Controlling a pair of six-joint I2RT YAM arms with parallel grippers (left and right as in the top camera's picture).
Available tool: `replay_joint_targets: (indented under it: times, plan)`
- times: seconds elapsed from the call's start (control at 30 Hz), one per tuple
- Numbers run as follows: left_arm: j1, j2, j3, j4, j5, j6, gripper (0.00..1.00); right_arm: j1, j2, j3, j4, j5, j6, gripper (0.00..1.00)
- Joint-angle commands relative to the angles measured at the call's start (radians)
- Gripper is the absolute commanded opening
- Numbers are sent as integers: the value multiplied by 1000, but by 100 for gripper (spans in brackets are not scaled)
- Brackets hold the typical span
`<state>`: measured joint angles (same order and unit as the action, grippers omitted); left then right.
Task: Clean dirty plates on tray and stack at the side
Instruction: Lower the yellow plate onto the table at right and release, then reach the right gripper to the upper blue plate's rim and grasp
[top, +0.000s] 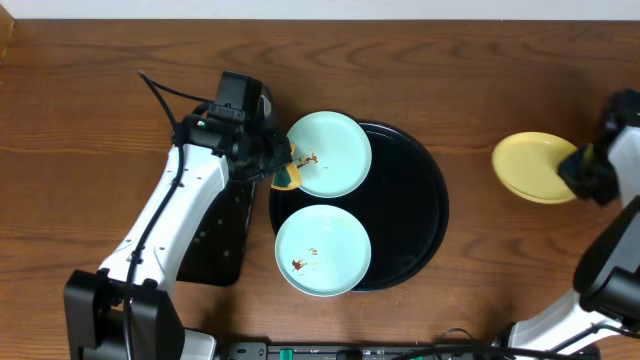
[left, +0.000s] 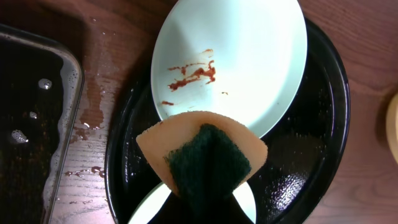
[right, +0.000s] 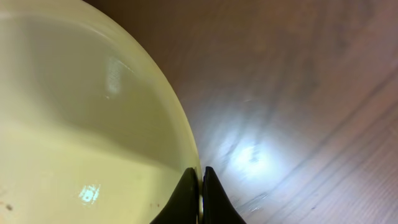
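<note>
Two pale turquoise plates lie on the round black tray (top: 420, 215): the far plate (top: 330, 150) (left: 249, 56) rests tilted on the tray's rim with a brown smear, the near plate (top: 322, 250) has smaller smears. My left gripper (top: 275, 160) is shut on an orange sponge with a green scouring side (left: 202, 155) (top: 288, 175), held at the far plate's left edge. The yellow plate (top: 535, 165) (right: 74, 124) is held over the wood to the right, with my right gripper (top: 583, 165) (right: 200, 186) shut on its rim.
A black rectangular tray (left: 31, 118) (top: 215, 235) with water drops lies left of the round tray, under my left arm. Water spots wet the wood (left: 93, 118) between them. Cables run along the table's front edge.
</note>
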<state>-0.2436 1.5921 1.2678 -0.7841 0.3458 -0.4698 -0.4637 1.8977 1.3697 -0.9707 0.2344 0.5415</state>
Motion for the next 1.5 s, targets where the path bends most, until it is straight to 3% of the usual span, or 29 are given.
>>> replay_joint_targets:
  times: [0.0, 0.07, 0.1, 0.13, 0.17, 0.2, 0.23, 0.37, 0.4, 0.5, 0.6, 0.63, 0.67, 1.1, 1.4, 1.47]
  plan:
    - [5, 5, -2, 4, 13, 23, 8, -84, 59, -5, -2, -4, 19, 1]
    - [5, 5, -2, 7, 13, 26, 7, -122, 92, -5, -6, -29, 11, 1]
    - [5, 5, -2, 8, 13, 26, 7, -137, 110, -5, -7, -53, -3, 20]
    - [5, 5, -2, 8, 13, 28, 7, -146, 123, -5, -7, -77, -17, 57]
    - [5, 5, -2, 8, 13, 29, 7, -152, 135, -5, -6, -98, -29, 84]
    - [5, 5, -2, 8, 13, 34, 7, -152, 145, -5, -2, -112, -43, 87]
    - [5, 5, -2, 7, 13, 40, 7, -151, 150, -5, 5, -122, -61, 86]
    - [5, 5, -2, 8, 7, 55, 7, -127, 141, -5, 27, -137, -79, 59]
    - [5, 5, -2, 7, 2, 57, 7, -119, 137, -3, 32, -150, -79, 60]
    - [5, 5, -2, 9, -7, 77, 8, -88, 119, -2, 49, -189, -79, 89]
    - [5, 5, -2, 7, -67, 101, 8, -53, 90, 2, 63, -209, -87, 91]
    - [5, 5, -2, 7, -76, 111, 7, -41, 78, 6, 62, -208, -87, 98]
    - [5, 5, -2, 7, -77, 119, 7, -31, 64, 11, 61, -206, -87, 99]
    - [26, 5, -2, -26, -130, 167, 8, 76, -238, 81, -2, -213, -105, 99]
    - [168, 5, -9, -26, -130, 212, 8, 298, -129, 57, -37, -482, -332, 99]
    - [205, 5, -17, -27, -130, 235, 8, 375, -66, 56, -23, -543, -348, 78]
